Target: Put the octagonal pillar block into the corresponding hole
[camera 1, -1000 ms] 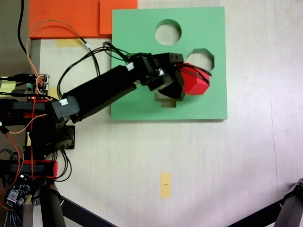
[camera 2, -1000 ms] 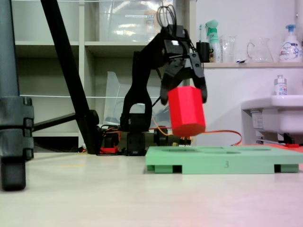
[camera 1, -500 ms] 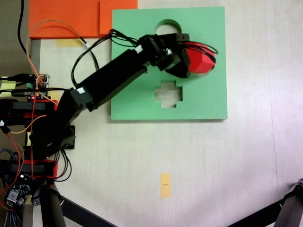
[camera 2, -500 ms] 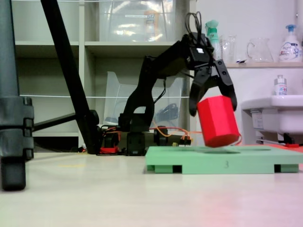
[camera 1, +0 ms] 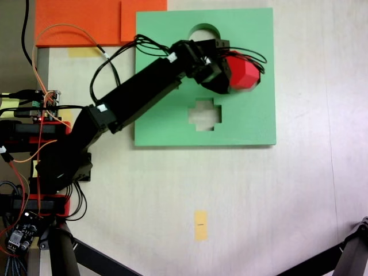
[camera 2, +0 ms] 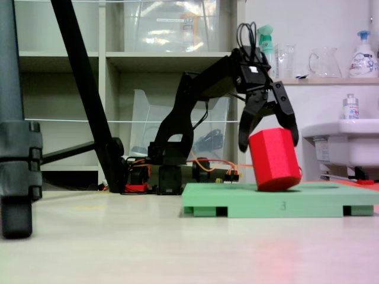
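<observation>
Octagonal pillar block (camera 2: 273, 158), a bright red foam prism, is hanging tilted in the black gripper (camera 2: 267, 127), whose two fingers are clamping its upper end from either side. Its lower edge is sitting at the top surface of the square green foam board (camera 2: 278, 202) in a fixed view, though whether it is actually touching or entering the cutout is hard to tell from that angle. From above, the block (camera 1: 242, 72) is covering the eight-sided hole in the board (camera 1: 172, 121), with the gripper (camera 1: 230, 73) over it; the round cutout (camera 1: 202, 29) is lying just beyond, partly hidden by the arm, and the cross-shaped cutout (camera 1: 205, 114) is lying nearer. An orange foam sheet (camera 1: 75, 20) is resting beside the board's far corner.
</observation>
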Controlling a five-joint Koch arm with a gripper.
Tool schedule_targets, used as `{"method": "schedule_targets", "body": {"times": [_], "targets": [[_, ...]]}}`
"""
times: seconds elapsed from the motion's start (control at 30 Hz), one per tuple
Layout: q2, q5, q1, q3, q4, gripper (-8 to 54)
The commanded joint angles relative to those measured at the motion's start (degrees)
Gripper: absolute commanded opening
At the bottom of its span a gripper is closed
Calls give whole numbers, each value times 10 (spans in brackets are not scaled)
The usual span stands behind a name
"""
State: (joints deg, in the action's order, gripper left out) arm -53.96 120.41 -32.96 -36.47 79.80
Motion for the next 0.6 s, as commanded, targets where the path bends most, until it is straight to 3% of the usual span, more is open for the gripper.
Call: {"method": "schedule_targets", "body": {"times": [0.0,0.57], "targets": [[-15,5,-7,36,-30,185],[39,6,-9,66,-32,185]]}}
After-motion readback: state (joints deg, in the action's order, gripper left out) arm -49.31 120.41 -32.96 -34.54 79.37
